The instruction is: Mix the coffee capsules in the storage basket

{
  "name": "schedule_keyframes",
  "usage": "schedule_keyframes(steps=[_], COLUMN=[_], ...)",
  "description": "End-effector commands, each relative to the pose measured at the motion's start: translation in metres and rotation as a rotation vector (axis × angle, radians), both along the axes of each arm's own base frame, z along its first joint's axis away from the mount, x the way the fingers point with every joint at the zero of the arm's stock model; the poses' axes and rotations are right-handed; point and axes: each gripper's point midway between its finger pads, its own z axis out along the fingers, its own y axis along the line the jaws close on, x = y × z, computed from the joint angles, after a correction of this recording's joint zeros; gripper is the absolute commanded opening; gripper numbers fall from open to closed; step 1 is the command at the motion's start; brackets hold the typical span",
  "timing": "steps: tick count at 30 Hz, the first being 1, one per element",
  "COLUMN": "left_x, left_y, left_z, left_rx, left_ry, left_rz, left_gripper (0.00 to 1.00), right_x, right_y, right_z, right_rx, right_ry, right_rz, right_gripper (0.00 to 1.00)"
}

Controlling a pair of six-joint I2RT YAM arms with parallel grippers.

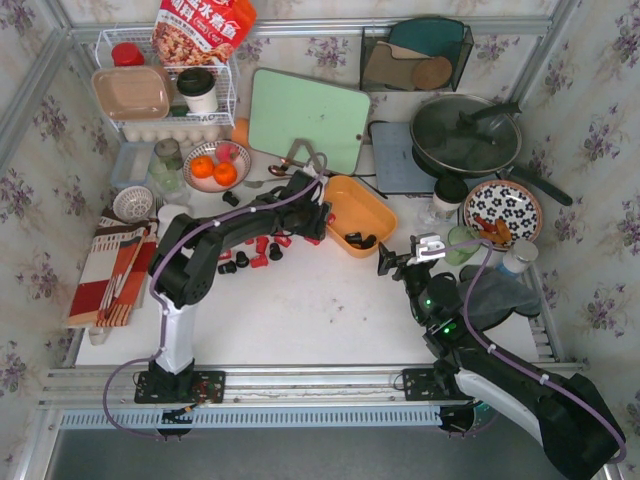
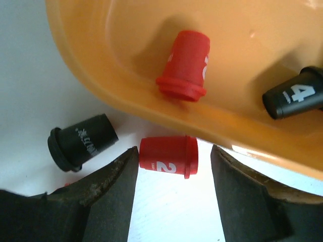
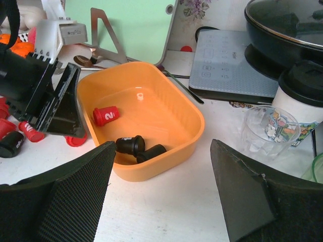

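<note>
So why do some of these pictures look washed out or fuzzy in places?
Left wrist view: the table between the dark left fingers is blown out white, and the rim of the storage basket looks soft. Right wrist view: the right fingers are blurred up close, the basket is sharp, and there are reflections on the pan lid. Top view: evenly lit, but soft in the fine detail.
</note>
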Motion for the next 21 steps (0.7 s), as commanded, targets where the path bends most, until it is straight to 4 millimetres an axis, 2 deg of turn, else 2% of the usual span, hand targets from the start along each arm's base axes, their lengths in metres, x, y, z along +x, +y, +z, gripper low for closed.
schedule_keyframes(steps=[1, 10, 12, 14, 16, 21], left_x=[0.007, -0.003, -0.006, -0.007, -0.008, 0.000], left_y=[-0.010, -0.001, 0.000, -0.002, -0.004, -0.007], left_z=[0.000, -0.009, -0.009, 0.001, 0.017, 0.074], left_rx=[-0.021, -0.004, -0.012, -0.034, -0.062, -0.157], left_ry=[-0.007, 0.022, 0.024, 0.014, -0.013, -0.138], left_rz=[-0.027, 0.007, 0.002, -0.001, 0.006, 0.045], left_gripper=[0.61, 0.57, 0.43, 0.32, 0.31, 0.34], right_x=[0.001, 0.001, 0.000, 0.000, 0.000, 0.000], right_y=[0.002, 0.003, 0.003, 0.003, 0.003, 0.003], right_z=[0.011, 0.013, 0.013, 0.013, 0.013, 0.012], right_rx=[0.024, 0.028, 0.028, 0.029, 0.029, 0.028], right_ry=[-0.024, -0.027, -0.028, -0.026, -0.026, -0.024], right_rz=[0.005, 0.010, 0.012, 0.012, 0.011, 0.012], right_gripper=[0.83, 0.83, 0.83, 0.83, 0.83, 0.83])
